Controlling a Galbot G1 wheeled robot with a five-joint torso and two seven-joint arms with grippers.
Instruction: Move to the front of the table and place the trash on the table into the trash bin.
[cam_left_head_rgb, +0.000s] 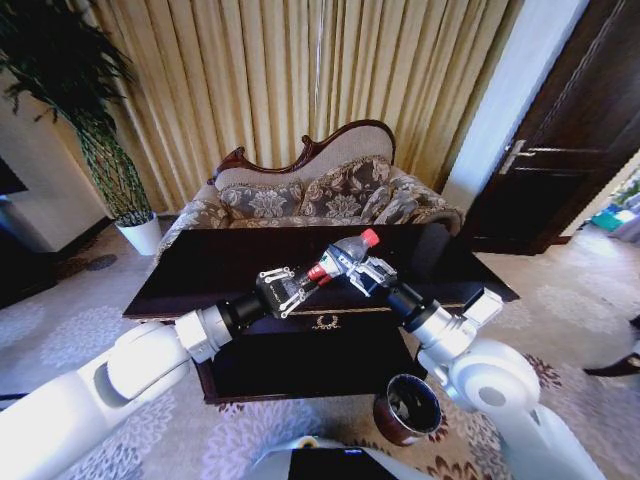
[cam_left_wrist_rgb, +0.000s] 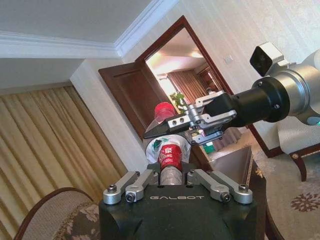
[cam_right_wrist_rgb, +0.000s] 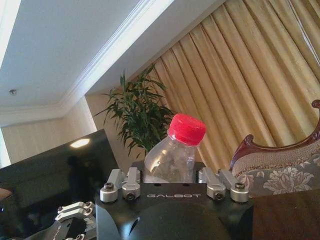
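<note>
Head view, left to right, with places given relative to the bottle. The left hand (cam_left_head_rgb: 298, 287) reaches over the dark glossy surface (cam_left_head_rgb: 220, 262) and ends just beside the label end of the clear plastic bottle (cam_left_head_rgb: 345, 257), which is held above the surface, tilted, its red cap pointing up and away from the robot. The left hand's fingers lie close around that lower end; whether they press on the bottle or merely flank it cannot be told. On the bottle's other side, the right hand (cam_left_head_rgb: 368, 270) is clamped across the body of the bottle, just below the cap. The reddish-brown trash bin (cam_left_head_rgb: 408, 408) stands on the carpet, below the bottle and nearer the robot, beside the front of the surface.

Left wrist view: the bottle (cam_left_wrist_rgb: 169, 150) stands directly ahead of the left hand (cam_left_wrist_rgb: 171, 176), its red label between the finger links, while the right hand (cam_left_wrist_rgb: 172, 131) grips it from the side, just under the cap.

Right wrist view: the bottle (cam_right_wrist_rgb: 175, 152) rises from between the right hand's fingers (cam_right_wrist_rgb: 123, 182), cap uppermost. Behind the bottle are gold curtains (cam_right_wrist_rgb: 240, 80) and a potted plant (cam_right_wrist_rgb: 137, 112).
</note>
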